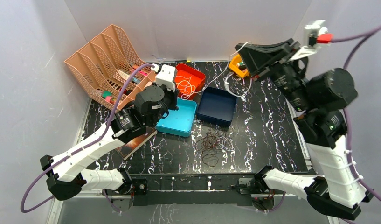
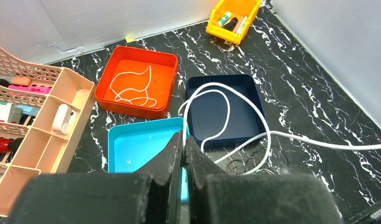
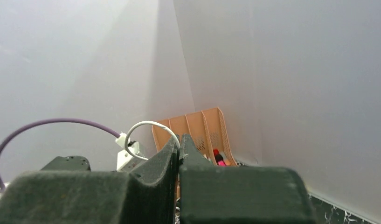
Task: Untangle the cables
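My left gripper (image 2: 184, 140) is shut on the white cable (image 2: 267, 135), which loops over the dark blue tray (image 2: 242, 84) and runs off to the right. In the top view the left gripper (image 1: 173, 103) hangs over the teal tray (image 1: 179, 122). My right gripper (image 1: 237, 48) is raised high at the back right and is shut on the same white cable (image 1: 245, 44); a short loop (image 3: 146, 125) sticks out past its tips (image 3: 179, 142). A dark reddish-brown coil (image 1: 214, 144) lies on the table in front of the trays and also shows in the left wrist view (image 2: 246, 163). A thin white cord (image 2: 132, 88) lies in the orange tray (image 2: 109, 84).
A peach mesh file organiser (image 1: 102, 58) stands at the back left. A yellow bin (image 2: 232, 18) with markers sits at the back right. A flat brown object (image 1: 132, 147) lies under the left arm. White walls close in the sides and back.
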Controlling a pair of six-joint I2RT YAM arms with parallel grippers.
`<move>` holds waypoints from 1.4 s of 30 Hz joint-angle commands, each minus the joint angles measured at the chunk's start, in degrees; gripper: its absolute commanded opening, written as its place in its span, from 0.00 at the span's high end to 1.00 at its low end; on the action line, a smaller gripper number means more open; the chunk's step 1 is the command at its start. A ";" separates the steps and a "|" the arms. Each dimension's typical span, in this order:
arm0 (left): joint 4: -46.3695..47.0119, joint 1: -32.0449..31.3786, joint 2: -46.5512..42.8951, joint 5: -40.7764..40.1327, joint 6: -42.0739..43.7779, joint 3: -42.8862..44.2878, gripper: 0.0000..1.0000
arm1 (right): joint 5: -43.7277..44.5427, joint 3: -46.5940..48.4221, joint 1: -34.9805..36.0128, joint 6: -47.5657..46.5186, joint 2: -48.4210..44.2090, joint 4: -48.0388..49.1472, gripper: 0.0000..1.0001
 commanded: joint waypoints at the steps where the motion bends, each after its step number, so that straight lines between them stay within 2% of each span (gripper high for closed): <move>1: 2.20 -0.03 -1.39 0.11 -0.44 -0.19 1.00 | 1.36 -1.76 0.18 1.03 -1.59 5.67 1.00; 11: -1.18 1.14 1.43 1.82 -3.24 -0.04 1.00 | 3.84 -6.90 0.19 0.09 4.31 0.60 1.00; 16: -1.26 12.31 3.23 16.63 -9.16 -1.44 1.00 | 3.18 -6.25 0.19 -0.26 10.27 -0.99 1.00; 22: 1.06 18.50 8.64 22.05 -7.91 0.03 1.00 | 2.50 -3.42 -0.51 -1.15 18.42 1.47 1.00; 33: 7.18 29.79 24.10 33.14 -7.17 6.15 1.00 | -8.41 4.77 -8.61 2.14 35.58 8.28 1.00; 42: 9.37 34.19 37.54 38.38 -6.20 15.21 1.00 | -22.86 18.37 -14.36 5.17 53.66 11.73 1.00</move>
